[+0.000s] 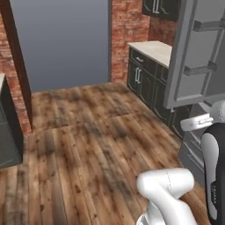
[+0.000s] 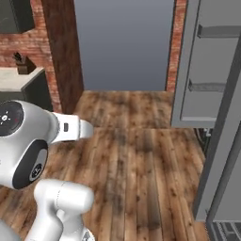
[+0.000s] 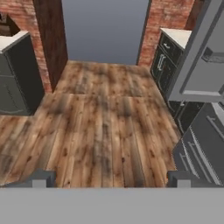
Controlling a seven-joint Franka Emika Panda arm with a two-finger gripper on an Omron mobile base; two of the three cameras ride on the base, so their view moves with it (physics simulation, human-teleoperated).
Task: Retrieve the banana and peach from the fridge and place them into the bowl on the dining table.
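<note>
**Open gripper over bare floor, fridge door swung wide at the right**

Two small dark finger tips of the two-finger gripper rise at the bottom of the hand view, set wide apart with nothing between them; beyond them lies only the brown wooden plank floor. Nothing is held.

To the right stands the tall grey double-door fridge. One of its doors hangs open, its inner face showing narrow grey door shelves, and in the hand view the grey drawers with long bar handles sit low at the right edge. From the left base view the same open door stands in front of a row of dark cabinets with a pale stone top. The inside of the fridge cannot be seen from any view, so whether fruit lies in it cannot be told.

Red brick wall flanks a wide plain grey-blue opening straight ahead. At the left another dark cabinet with a pale top stands against the brick, and a dark knife block rests on that counter in the right base view.

The white arm with dark joints is folded low in the foreground of both base views.
</note>
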